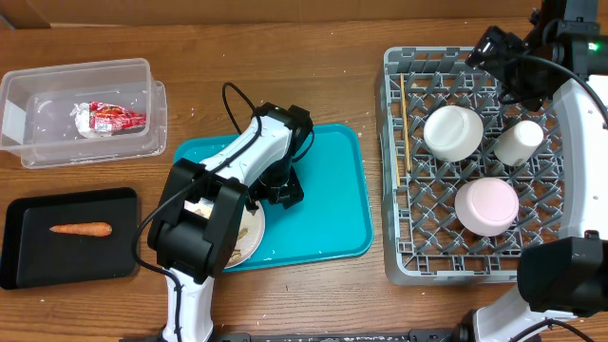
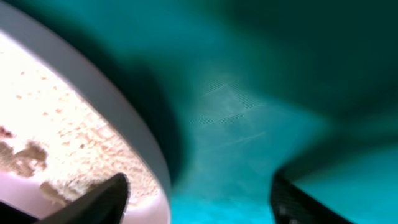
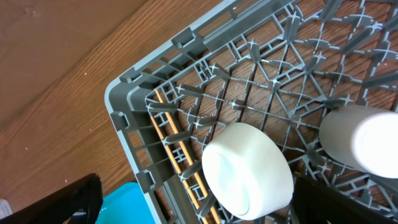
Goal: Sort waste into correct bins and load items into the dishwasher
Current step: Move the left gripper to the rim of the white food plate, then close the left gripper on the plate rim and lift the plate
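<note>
Overhead: the tub (image 1: 85,109) at the far left corner holds the wrapper (image 1: 116,118) and tissue (image 1: 84,122). The black tray (image 1: 28,252) at the near left holds the carrot (image 1: 81,229). Mid-desk, the plate (image 1: 249,237) lies on the teal tray (image 1: 332,190). The rack (image 1: 399,256) on the right holds bowls (image 1: 454,131), cup (image 1: 520,142) and chopsticks (image 1: 403,123).

Left wrist: the left pincer (image 2: 199,199) is apart, one finger over the plate's scraps (image 2: 37,155), the other over the teal tray.

Right wrist: the right pincer (image 3: 199,205) is apart, empty, above a bowl (image 3: 249,168).
</note>
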### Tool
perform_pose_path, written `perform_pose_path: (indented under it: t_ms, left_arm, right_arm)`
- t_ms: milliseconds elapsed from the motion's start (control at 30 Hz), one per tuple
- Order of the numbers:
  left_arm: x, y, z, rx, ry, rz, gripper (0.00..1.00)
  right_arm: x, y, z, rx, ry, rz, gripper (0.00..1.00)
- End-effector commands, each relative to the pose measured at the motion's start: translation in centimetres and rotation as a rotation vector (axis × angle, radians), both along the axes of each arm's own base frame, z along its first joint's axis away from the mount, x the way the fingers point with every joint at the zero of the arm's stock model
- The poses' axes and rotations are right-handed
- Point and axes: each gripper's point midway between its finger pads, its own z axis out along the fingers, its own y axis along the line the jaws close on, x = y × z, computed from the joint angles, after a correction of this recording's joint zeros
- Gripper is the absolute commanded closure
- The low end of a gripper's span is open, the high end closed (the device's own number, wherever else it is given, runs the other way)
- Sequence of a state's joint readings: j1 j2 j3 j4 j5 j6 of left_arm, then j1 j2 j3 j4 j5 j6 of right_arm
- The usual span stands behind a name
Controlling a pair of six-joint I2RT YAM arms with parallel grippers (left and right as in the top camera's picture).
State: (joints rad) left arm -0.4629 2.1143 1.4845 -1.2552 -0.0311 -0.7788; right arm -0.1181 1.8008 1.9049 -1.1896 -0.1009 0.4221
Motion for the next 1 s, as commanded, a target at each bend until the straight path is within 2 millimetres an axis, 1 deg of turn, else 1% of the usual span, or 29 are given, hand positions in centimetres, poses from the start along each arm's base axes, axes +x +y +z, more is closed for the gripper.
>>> perform_pose_path:
  t_ms: [0, 100, 300, 533, 633, 767, 967]
  left_arm:
    - [-0.7, 0.3, -1.2, 0.012, 0.017, 0.003, 0.35]
    - [-0.7, 0.3, -1.6, 0.009, 0.011, 0.003, 0.39]
    - [-0.8, 0.3, -1.6, 0.011, 0.015, 0.000, 0.49]
    - [-1.2, 0.6, -1.5, 0.019, 0.032, -0.002, 0.49]
    - [-1.4, 0.6, -1.4, 0.023, 0.039, -0.001, 0.56]
    - [-1.7, 0.8, -1.3, 0.031, 0.051, -0.002, 0.56]
    - [-1.5, 1.3, -1.2, 0.055, 0.044, -0.015, 0.56]
  right_arm:
    - [0.1, 0.0, 0.4, 0.004, -0.014, 0.001, 0.00]
    - [0.1, 0.0, 0.4, 0.004, -0.014, 0.001, 0.00]
    - [0.1, 0.0, 0.4, 0.004, -0.014, 0.001, 0.00]
    - [0.1, 0.0, 0.4, 0.004, -0.014, 0.001, 0.00]
    - [0.1, 0.0, 0.4, 0.004, -0.014, 0.001, 0.00]
    - [0.1, 0.0, 0.4, 0.004, -0.014, 0.001, 0.00]
    - [0.1, 0.0, 0.4, 0.004, -0.014, 0.001, 0.00]
